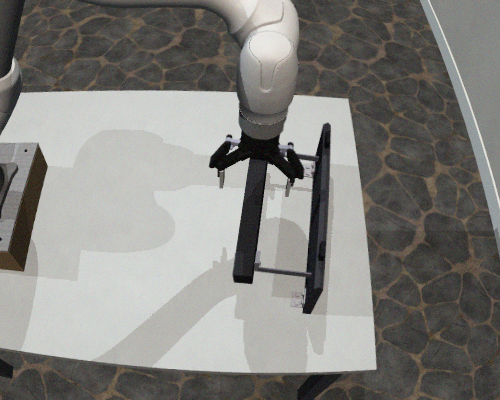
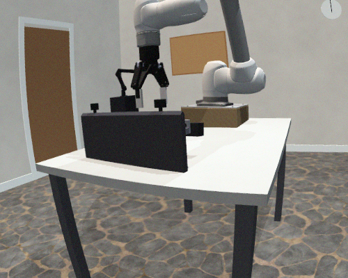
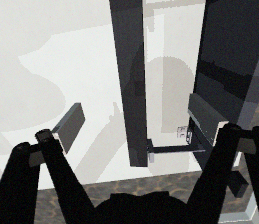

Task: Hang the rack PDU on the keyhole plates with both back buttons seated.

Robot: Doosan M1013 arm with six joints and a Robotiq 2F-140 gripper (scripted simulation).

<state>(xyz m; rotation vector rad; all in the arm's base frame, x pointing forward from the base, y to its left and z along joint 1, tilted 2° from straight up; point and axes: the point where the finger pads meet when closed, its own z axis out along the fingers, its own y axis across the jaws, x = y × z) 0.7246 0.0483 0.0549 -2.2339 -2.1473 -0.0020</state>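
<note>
Gripper (image 1: 254, 179) spread wide, empty, above the long black bar (image 1: 250, 222). Bar hangs off the upright panel (image 1: 319, 222) along the desk's (image 1: 133, 322) right edge, presumably released.

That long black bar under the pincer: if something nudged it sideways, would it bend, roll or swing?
The black bar looks stiff: its edges run straight along its whole length. Its square corners suggest it wouldn't roll. Thin rods join it to the upright panel, so a nudge would probably rock it rather than slide it. The pincer hangs open above it, holding nothing.
</note>
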